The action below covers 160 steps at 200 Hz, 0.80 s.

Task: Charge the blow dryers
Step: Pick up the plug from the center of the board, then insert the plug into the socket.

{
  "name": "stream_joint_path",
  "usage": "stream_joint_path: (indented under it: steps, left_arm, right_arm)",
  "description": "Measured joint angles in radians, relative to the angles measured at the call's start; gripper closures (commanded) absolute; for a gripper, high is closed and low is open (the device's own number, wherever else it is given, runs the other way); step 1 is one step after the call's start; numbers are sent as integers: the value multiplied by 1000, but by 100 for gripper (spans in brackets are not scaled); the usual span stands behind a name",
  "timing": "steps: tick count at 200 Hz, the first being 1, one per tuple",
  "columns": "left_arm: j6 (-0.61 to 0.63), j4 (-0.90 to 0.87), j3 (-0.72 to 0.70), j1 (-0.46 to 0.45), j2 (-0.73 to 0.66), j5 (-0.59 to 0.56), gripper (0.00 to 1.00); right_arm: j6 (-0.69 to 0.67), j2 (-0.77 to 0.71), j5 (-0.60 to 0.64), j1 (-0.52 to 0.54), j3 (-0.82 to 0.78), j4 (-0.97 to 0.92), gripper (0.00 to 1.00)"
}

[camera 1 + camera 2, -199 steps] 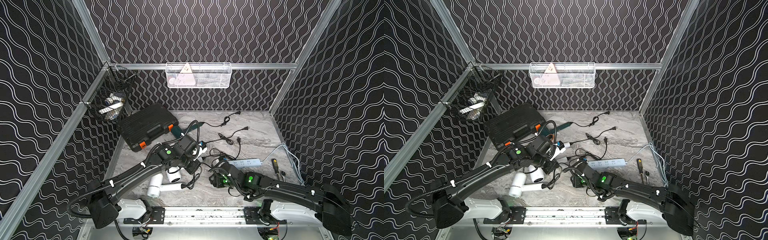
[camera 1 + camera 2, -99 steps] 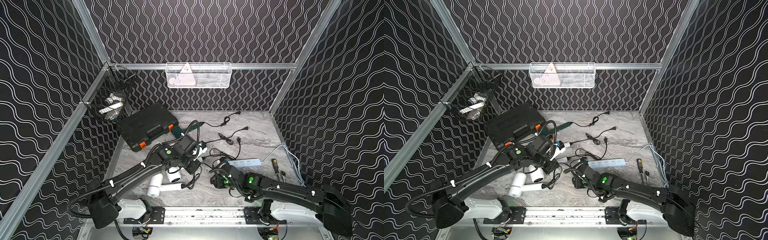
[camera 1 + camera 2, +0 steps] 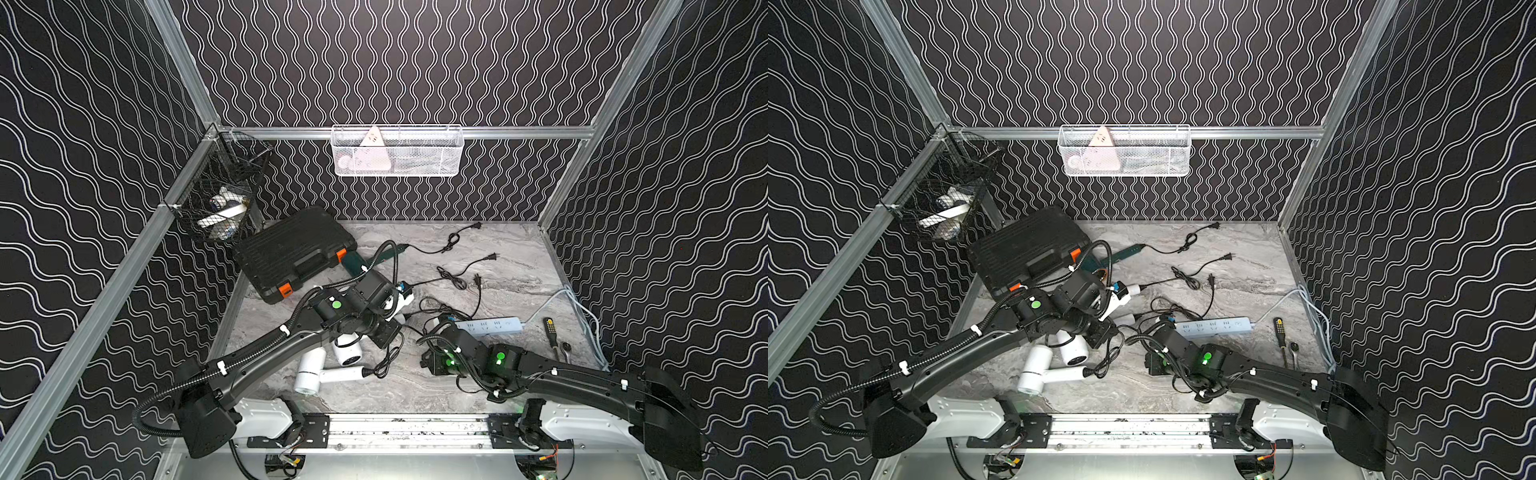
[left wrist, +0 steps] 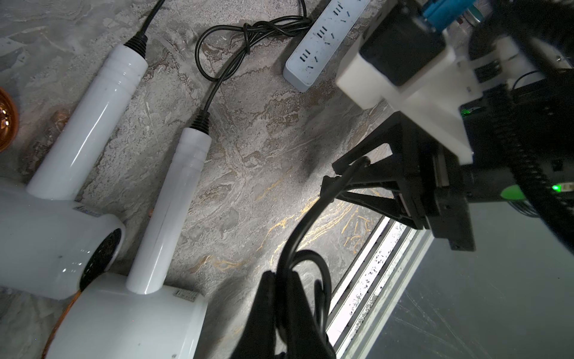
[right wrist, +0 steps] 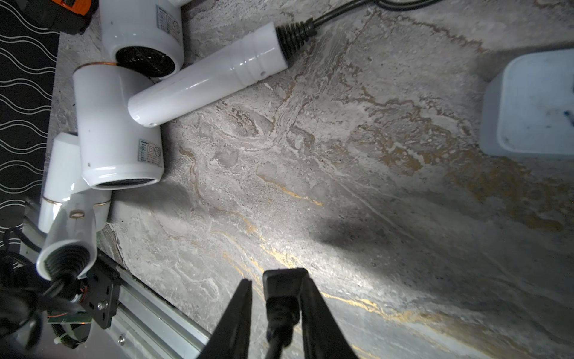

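The left gripper (image 4: 281,275) was clamped on a thin black cord (image 4: 296,230). The cord ran on from its fingertips to the right gripper (image 5: 276,279), just ahead of it. The right gripper's jaws stood apart around the cord's black plug (image 5: 282,295) — one finger (image 5: 313,310) lay against the plug, while bare table (image 5: 310,155) showed in the gap on the plug's other side. The plug sat between the jaws, not yet pinched.

Beyond the right gripper's fingertips, near and a little to the outer side, lay the end of the pale blue power strip (image 5: 534,102), flat on the table. On the side toward the left arm, three white blow dryers (image 5: 118,124) lay bunched together, barrels touching or nearly so. Close beside the left gripper were two of them, with their handles stretched toward the power strip and their cords trailing off the handle ends.

Farther out, past the left gripper and partly hidden by that arm's wrist, the dark green blow dryer (image 3: 1125,252) lay just beside the black case (image 3: 291,249) — its copper ring showed in a top view. Loose cords with free plugs trailed across the table beyond both grippers.
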Motion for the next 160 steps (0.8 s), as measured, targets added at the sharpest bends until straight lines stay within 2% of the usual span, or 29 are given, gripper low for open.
stream_joint_path:
  steps: [71, 89, 139, 160]
  left_arm:
    - [0, 0, 0, 0, -2, -3, 100]
    - [0, 0, 0, 0, -2, -4, 100]
    - [0, 0, 0, 0, -5, -6, 100]
    - [0, 0, 0, 0, -5, -6, 100]
  right_arm:
    - [13, 7, 5, 0, 0, -8, 75]
    - [15, 6, 7, 0, -3, -8, 85]
    - [26, -20, 21, 1, -10, -15, 91]
    - [26, -23, 30, 1, -5, -32, 97]
